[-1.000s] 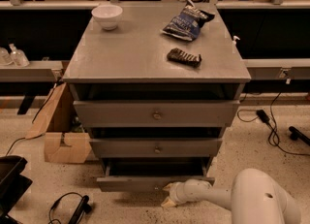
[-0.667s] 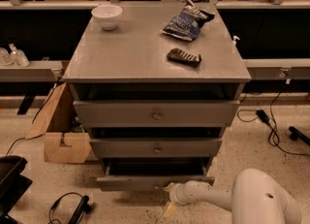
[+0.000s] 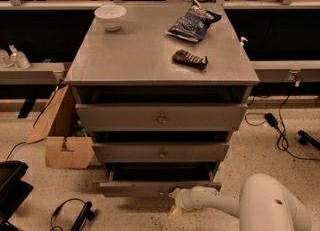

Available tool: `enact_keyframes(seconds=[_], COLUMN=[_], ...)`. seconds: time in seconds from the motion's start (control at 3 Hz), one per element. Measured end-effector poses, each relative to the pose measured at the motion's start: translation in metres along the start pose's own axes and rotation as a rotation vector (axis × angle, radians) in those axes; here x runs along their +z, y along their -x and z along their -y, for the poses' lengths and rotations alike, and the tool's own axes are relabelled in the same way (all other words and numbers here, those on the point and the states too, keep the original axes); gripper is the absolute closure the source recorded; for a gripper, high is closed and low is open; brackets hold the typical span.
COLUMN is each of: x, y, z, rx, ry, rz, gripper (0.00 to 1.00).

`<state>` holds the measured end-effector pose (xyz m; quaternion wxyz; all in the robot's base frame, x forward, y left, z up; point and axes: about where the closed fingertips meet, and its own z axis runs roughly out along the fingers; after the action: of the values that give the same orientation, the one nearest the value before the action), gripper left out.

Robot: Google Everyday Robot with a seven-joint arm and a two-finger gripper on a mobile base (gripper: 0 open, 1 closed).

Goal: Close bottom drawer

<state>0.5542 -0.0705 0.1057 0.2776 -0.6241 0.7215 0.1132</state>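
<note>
Grey metal makes up the bench [image 3: 135, 60], a three-drawer cabinet on a pale speckled floor [image 3: 280, 170]. On its top sit a white bowl [image 3: 110, 16], a blue crisp bag [image 3: 192, 22] and a dark snack packet [image 3: 189, 59], each well apart from the others. A cardboard box [image 3: 62, 137] leans by its left side, two clear bottles [image 3: 15, 57] stand on a ledge further left, and black cables [image 3: 277, 125] trail to the right.

The bottom drawer [image 3: 140, 188] is pulled out a little below the middle drawer [image 3: 161, 152] and top drawer [image 3: 161, 117]. The white arm [image 3: 250, 205] reaches in from the lower right, with its claw [image 3: 174, 205] low down just at that drawer's front, right of centre. The claw is wide open.

Against a second ago, the drawer sticks out just as far and the claw sits at much the same spot.
</note>
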Motion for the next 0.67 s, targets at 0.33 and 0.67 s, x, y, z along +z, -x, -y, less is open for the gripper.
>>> enact_keyframes(seconds=[0.33,0.67], x=[0.0012,0.0025], y=[0.0005,0.001], z=[-0.0016,-0.0034], rx=[0.0,0.0], ry=[0.003,0.005], rz=[0.001,0.002], gripper=[0.41,0.66])
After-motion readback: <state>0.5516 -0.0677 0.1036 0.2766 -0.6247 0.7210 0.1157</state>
